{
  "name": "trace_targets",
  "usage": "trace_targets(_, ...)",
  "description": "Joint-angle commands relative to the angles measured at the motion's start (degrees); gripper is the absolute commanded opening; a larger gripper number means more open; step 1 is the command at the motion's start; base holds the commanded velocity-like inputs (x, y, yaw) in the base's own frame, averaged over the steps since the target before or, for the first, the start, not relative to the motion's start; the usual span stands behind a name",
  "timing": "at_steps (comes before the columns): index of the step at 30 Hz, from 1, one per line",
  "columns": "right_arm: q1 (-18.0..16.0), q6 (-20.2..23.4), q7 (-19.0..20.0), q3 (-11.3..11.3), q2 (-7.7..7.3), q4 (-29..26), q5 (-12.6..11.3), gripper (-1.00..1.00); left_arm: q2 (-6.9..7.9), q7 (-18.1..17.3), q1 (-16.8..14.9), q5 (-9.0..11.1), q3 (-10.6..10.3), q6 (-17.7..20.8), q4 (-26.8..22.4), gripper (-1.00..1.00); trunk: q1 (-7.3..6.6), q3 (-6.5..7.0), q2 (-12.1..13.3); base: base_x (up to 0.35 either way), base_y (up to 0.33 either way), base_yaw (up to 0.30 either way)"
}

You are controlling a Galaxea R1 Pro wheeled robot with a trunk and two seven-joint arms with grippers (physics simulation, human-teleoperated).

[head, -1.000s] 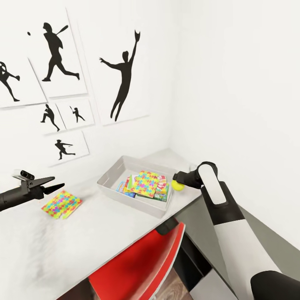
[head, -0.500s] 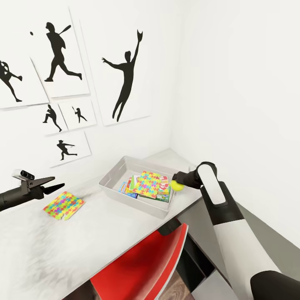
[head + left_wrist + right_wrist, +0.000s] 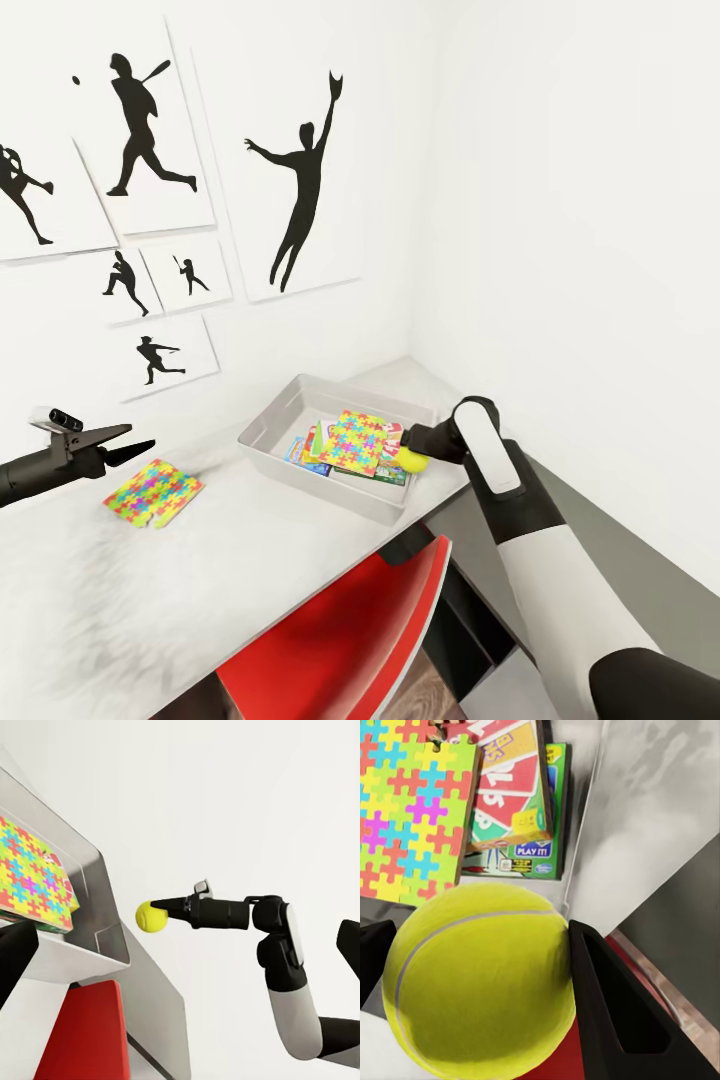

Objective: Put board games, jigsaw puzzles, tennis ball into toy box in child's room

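Note:
My right gripper point(image 3: 412, 452) is shut on the yellow tennis ball point(image 3: 412, 460), holding it just over the near right rim of the grey toy box point(image 3: 268, 440). The ball point(image 3: 151, 916) hangs beside the box point(image 3: 101, 881) in the left wrist view, and the ball point(image 3: 480, 979) looms large between the black fingers point(image 3: 611, 1001) in the right wrist view. Inside the box lie a jigsaw puzzle point(image 3: 357, 441) and board games point(image 3: 510, 802). A second jigsaw puzzle point(image 3: 152, 492) lies on the white table point(image 3: 200, 590) just below my open left gripper point(image 3: 140, 447).
A red chair point(image 3: 340, 640) is tucked under the table's front edge. Posters of baseball silhouettes point(image 3: 300, 180) hang on the wall behind the table. The box stands in the corner near the right wall.
My right arm has moved left with the tennis ball, bringing it from beside the box to over its rim. The left arm has stayed put.

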Motion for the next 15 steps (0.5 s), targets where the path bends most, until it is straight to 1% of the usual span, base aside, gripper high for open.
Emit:
trace_targets(1, -0.07, 0.16, -0.65, 0.07, 0.02, 0.01, -0.56, -1.00, 0.02, -0.19, -0.04, 0.03, -0.04, 0.61, 0.00, 1.00, 0.04, -0.12, -0.12, 0.000, 0.000, 0.000)
trace_targets(15, 0.00, 0.16, -0.58, 0.12, 0.19, 1.29, -0.55, -1.00, 0.02, -0.24, -0.04, 0.03, -0.02, 0.61, 0.00, 1.00, 0.04, -0.12, -0.12, 0.000, 0.000, 0.000)
